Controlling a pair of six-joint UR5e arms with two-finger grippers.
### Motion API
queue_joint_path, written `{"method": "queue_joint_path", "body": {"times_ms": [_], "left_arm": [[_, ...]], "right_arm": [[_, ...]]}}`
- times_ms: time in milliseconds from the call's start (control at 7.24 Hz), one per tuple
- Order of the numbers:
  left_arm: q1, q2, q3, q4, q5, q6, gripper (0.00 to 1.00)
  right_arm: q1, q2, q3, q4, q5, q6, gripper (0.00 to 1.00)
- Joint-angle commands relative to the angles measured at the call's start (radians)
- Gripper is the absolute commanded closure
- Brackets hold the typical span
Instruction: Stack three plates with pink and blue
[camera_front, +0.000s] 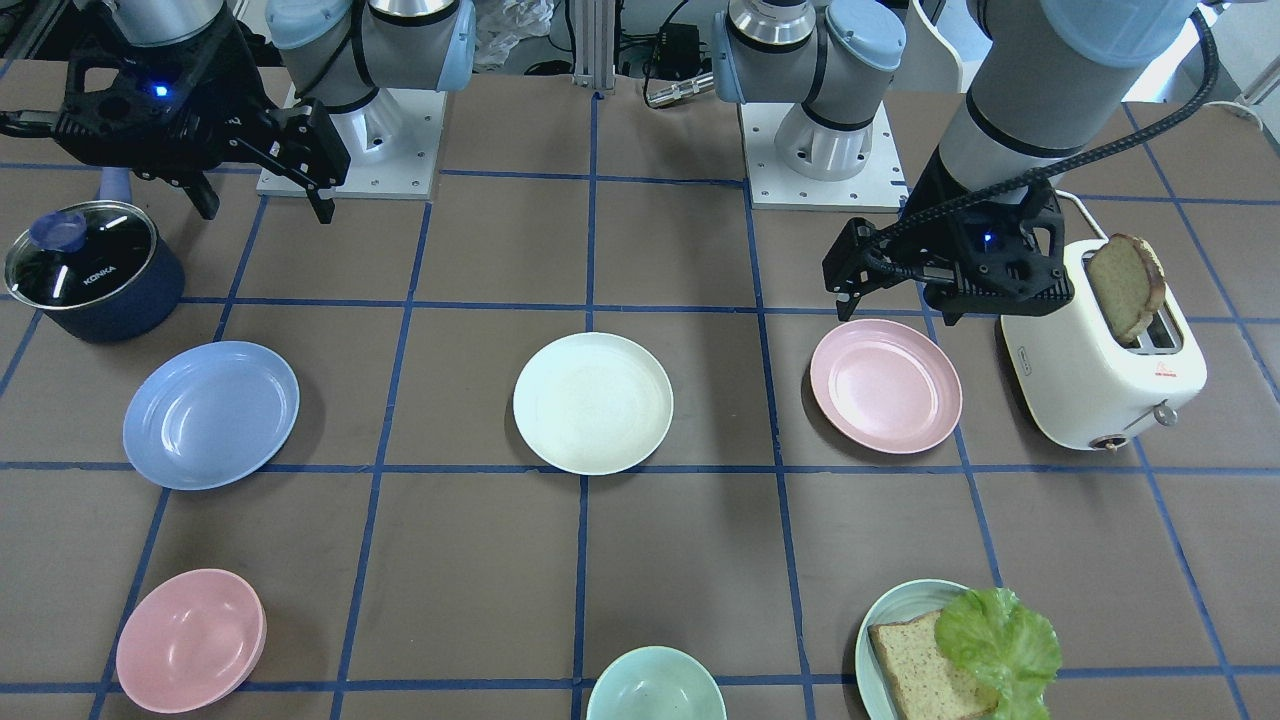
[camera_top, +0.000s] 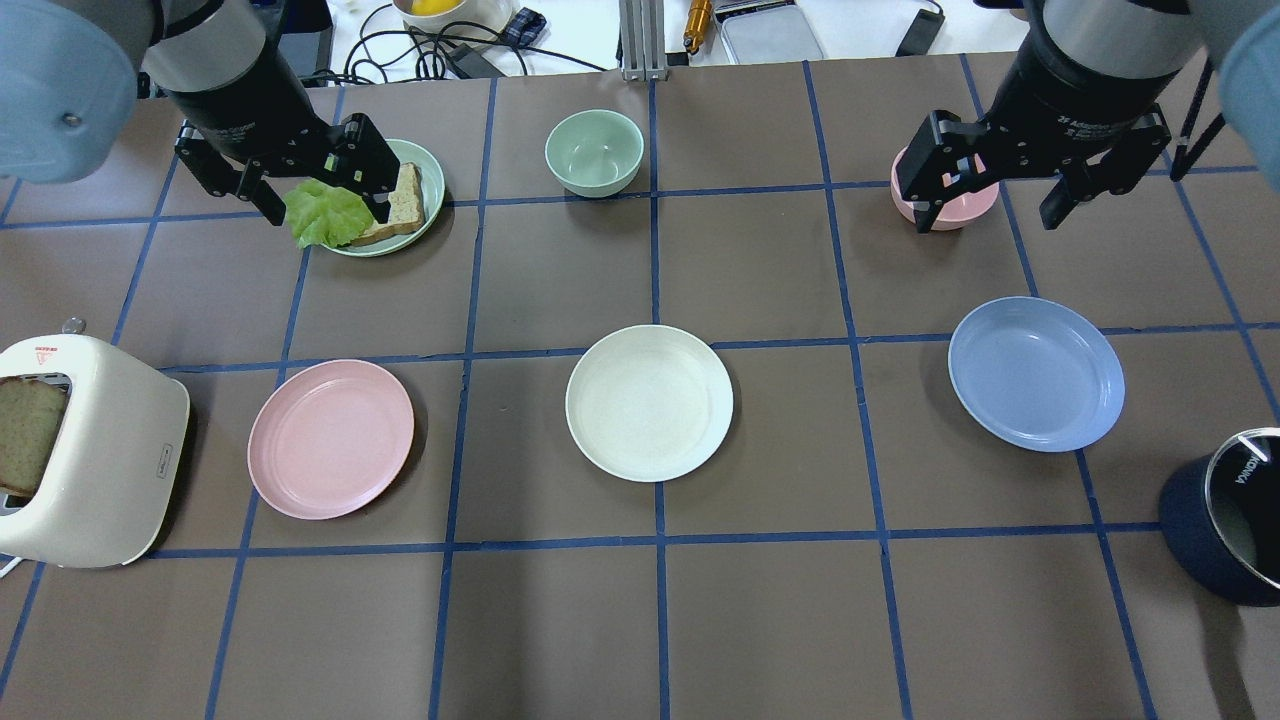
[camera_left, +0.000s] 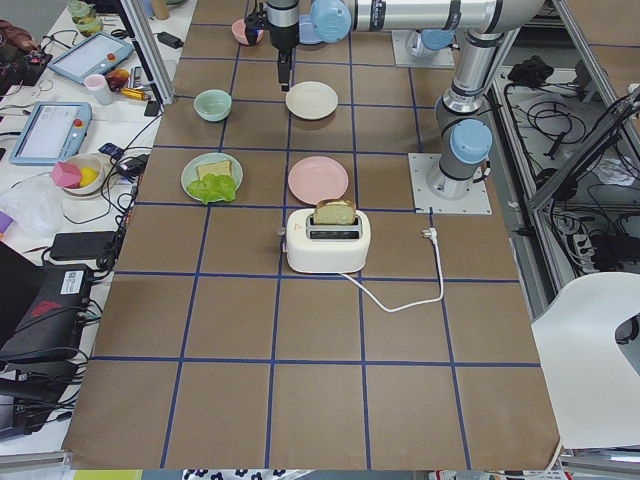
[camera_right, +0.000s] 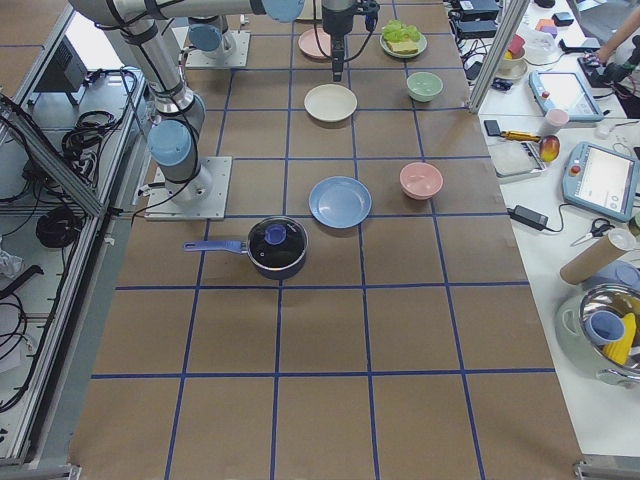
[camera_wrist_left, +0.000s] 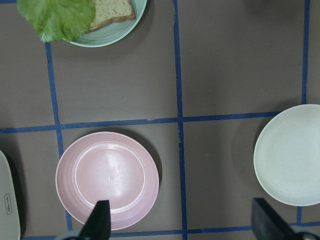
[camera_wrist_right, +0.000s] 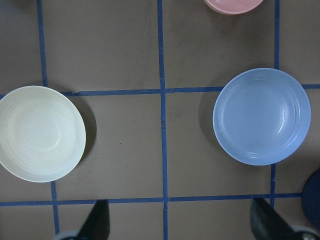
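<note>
Three plates lie apart in a row on the brown table. The pale pink plate (camera_top: 330, 438) (camera_front: 885, 385) (camera_wrist_left: 107, 180) is on my left. The white plate (camera_top: 649, 402) (camera_front: 592, 402) (camera_wrist_right: 40, 133) is in the middle. The periwinkle blue plate (camera_top: 1035, 372) (camera_front: 211, 413) (camera_wrist_right: 261, 116) is on my right. My left gripper (camera_top: 325, 205) (camera_front: 895, 300) (camera_wrist_left: 182, 222) is open and empty, high above the table over the pink plate's inner side. My right gripper (camera_top: 985, 212) (camera_front: 265, 208) (camera_wrist_right: 180, 222) is open and empty, high above the table between the white and blue plates.
A white toaster (camera_top: 100, 470) with a bread slice stands left of the pink plate. A teal plate (camera_top: 425, 165) with bread and lettuce, a green bowl (camera_top: 594, 150) and a pink bowl (camera_top: 950, 205) lie on the far side. A dark lidded pot (camera_top: 1225, 530) stands at the right.
</note>
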Motion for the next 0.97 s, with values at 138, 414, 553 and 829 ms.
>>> {"method": "queue_joint_path", "body": {"times_ms": [138, 414, 553, 829], "left_arm": [[0.001, 0.004, -0.007, 0.0, 0.0, -0.001, 0.0], [0.0, 0.017, -0.015, 0.0, 0.001, 0.001, 0.0], [0.001, 0.022, -0.007, 0.003, 0.001, 0.002, 0.0], [0.001, 0.018, -0.004, 0.013, 0.001, 0.002, 0.0]], "right_arm": [[0.0, 0.0, 0.001, 0.0, 0.0, 0.0, 0.0], [0.0, 0.0, 0.001, 0.0, 0.0, 0.0, 0.0], [0.0, 0.0, 0.001, 0.0, 0.0, 0.0, 0.0], [0.0, 0.0, 0.001, 0.0, -0.002, -0.002, 0.0]]}}
